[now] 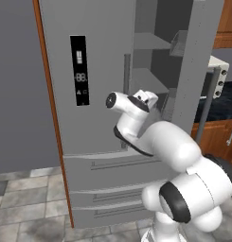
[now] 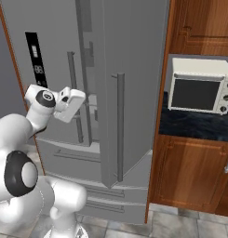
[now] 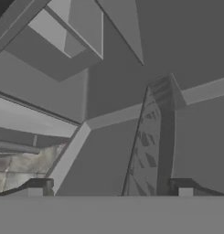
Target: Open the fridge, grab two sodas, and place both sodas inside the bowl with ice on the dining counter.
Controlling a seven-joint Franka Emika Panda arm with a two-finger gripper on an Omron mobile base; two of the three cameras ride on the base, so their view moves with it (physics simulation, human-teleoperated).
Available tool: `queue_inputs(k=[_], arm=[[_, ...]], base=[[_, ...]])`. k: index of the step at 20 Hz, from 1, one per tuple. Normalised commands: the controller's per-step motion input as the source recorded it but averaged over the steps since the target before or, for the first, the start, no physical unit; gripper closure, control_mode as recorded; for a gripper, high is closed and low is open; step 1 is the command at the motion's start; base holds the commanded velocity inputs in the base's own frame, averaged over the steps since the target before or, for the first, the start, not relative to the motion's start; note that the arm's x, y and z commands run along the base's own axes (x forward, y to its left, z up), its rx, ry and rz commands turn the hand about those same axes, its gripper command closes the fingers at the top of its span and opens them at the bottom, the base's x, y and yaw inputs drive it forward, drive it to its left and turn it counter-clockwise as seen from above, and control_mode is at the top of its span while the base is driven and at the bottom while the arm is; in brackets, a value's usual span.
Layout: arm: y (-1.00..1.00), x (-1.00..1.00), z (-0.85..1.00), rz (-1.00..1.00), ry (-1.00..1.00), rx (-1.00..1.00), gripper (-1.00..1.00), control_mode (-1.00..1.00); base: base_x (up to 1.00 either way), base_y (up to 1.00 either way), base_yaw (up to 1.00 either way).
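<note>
The fridge (image 1: 103,94) stands tall and grey right in front of the robot, with its right-hand door (image 2: 129,93) swung open toward us and the left door (image 1: 89,71), the one with the black display strip (image 1: 79,71), closed. Through the gap in the left base view I can see grey shelves (image 1: 150,42) inside; from here I can't make out anything standing on them. Below the doors sit the drawers (image 1: 117,165), all pushed in. The open door's long vertical bar handle (image 2: 120,125) faces out in the right base view.

The white arm is reaching up and in at the seam between the two doors, its hand close to the left door's handle (image 1: 127,71). The gripper (image 3: 111,185) shows its two dark fingertips (image 3: 38,185) set wide apart at the bottom of the hand view, nothing between them, so the claw is open and empty. Ahead of it is a grey bar (image 3: 152,137) against grey panels.

Off to the right, brown wood cabinets (image 2: 194,172) carry a dark stone counter (image 2: 194,123) with a white toaster oven (image 2: 199,88) on it. Grey stone tiles (image 1: 27,203) cover the floor.
</note>
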Motion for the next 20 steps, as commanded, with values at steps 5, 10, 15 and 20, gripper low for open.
queue_inputs(k=[5,10,15,20], arm=[[-0.35,0.08,0.00,-0.03,0.00,-0.01,-1.00,-1.00],[-0.42,0.02,0.00,-0.03,0.00,0.00,-1.00,-1.00],[-0.54,-0.01,0.00,-0.04,0.00,0.00,-1.00,-1.00],[-0.63,-0.11,0.00,-0.06,0.00,0.00,-1.00,-1.00]], base=[[0.00,0.00,0.00],[0.00,0.00,0.00],[0.00,0.00,0.00],[0.00,0.00,0.00]])
